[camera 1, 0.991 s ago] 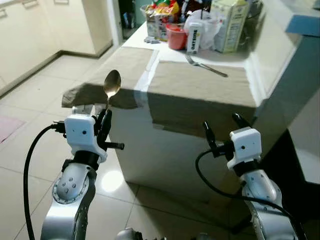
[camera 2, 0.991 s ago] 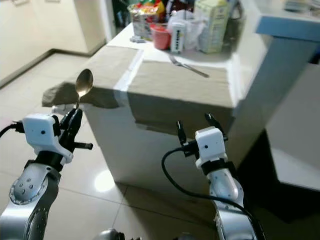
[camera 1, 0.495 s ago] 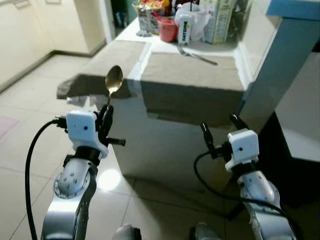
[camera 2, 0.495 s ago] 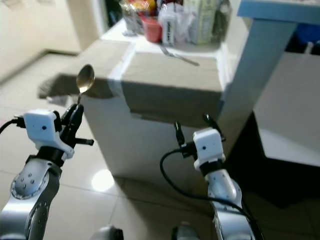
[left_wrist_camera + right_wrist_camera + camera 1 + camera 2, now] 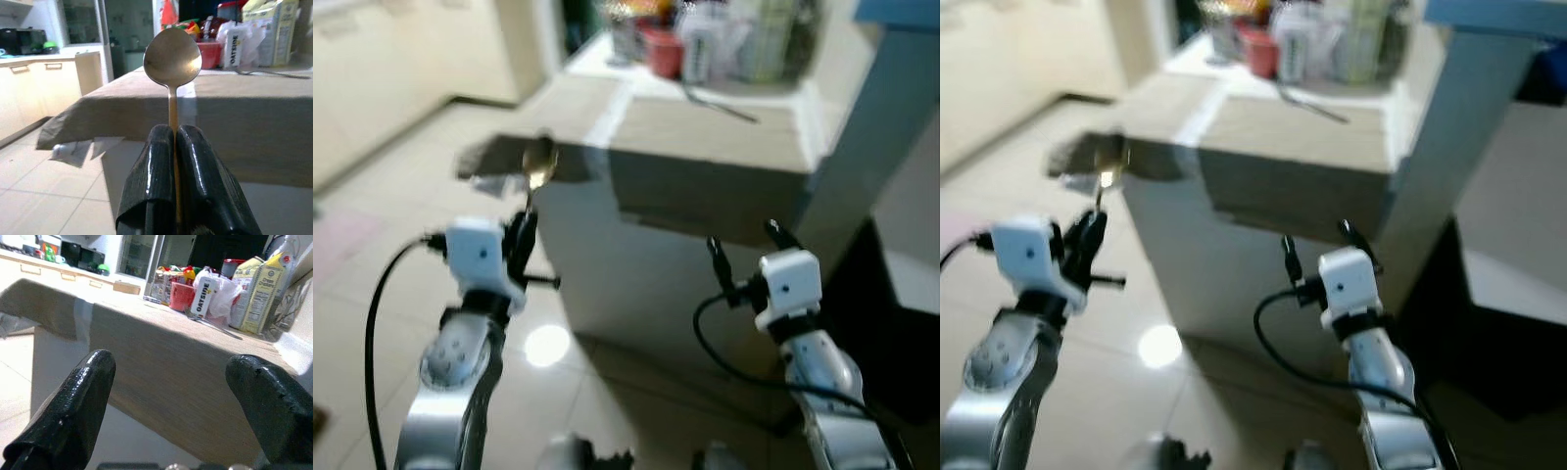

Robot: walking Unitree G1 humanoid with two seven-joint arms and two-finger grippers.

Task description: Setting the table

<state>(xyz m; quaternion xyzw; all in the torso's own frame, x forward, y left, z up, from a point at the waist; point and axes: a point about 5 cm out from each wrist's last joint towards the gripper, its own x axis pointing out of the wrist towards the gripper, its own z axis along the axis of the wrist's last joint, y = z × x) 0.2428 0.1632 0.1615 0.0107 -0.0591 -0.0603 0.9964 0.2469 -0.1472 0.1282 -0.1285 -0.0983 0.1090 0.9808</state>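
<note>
Table w/ placemats, fork, groceries.

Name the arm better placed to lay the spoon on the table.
Left. Its end effector is shut on the spoon, held upright facing the placemat. The right end effector is open with nothing between its fingers, below the table edge.

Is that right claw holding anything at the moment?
No, the right gripper is open, its two black fingers spread wide with just the table seen between them.
</note>
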